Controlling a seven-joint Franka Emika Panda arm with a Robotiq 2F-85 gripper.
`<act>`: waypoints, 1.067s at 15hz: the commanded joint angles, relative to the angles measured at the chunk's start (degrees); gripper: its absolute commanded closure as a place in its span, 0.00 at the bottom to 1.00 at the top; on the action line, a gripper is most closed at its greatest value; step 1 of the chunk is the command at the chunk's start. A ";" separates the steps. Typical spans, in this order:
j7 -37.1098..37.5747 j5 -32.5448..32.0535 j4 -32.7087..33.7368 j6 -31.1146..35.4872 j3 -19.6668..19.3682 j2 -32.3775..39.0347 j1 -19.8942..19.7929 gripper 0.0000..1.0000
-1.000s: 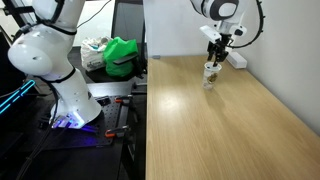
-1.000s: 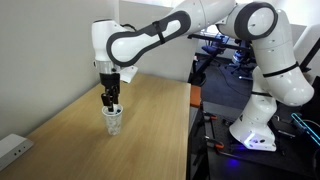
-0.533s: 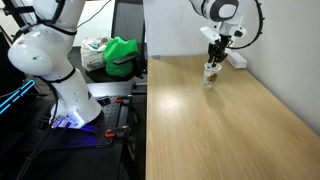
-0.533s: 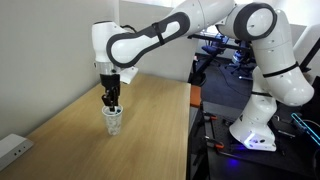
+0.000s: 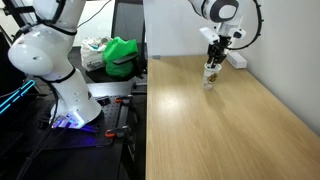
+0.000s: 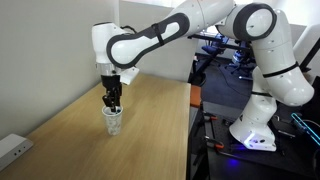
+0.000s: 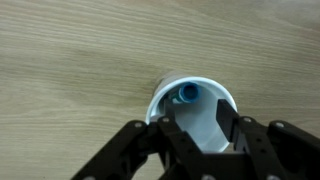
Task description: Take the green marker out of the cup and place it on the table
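Note:
A white cup (image 7: 200, 125) stands on the wooden table (image 7: 70, 60). A marker (image 7: 187, 93) leans against the cup's far inner wall, with its round blue-green end facing up. My gripper (image 7: 195, 115) hangs straight over the cup, open, with its fingertips at the rim on either side of the cup's middle. The marker is beyond the fingers, not between them. In both exterior views the gripper (image 5: 213, 58) (image 6: 112, 101) points down right above the cup (image 5: 211, 73) (image 6: 114, 121). The marker is too small to make out there.
A white power strip (image 5: 237, 59) (image 6: 12, 150) lies on the table near the cup. A green bag (image 5: 122, 55) sits beside the table's edge. The robot base (image 6: 257, 125) stands next to the table.

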 commanded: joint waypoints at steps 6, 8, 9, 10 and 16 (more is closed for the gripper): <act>1.89 -0.84 3.71 -4.61 -0.86 2.11 0.66 0.53; 1.64 -0.77 4.49 -5.02 -0.78 2.61 0.61 0.53; 1.67 -0.81 4.82 -5.28 -0.81 2.85 0.64 0.54; 1.68 -0.80 5.23 -5.59 -0.82 3.14 0.63 0.53; 1.41 -0.71 7.63 -7.13 -0.78 4.85 0.56 0.53</act>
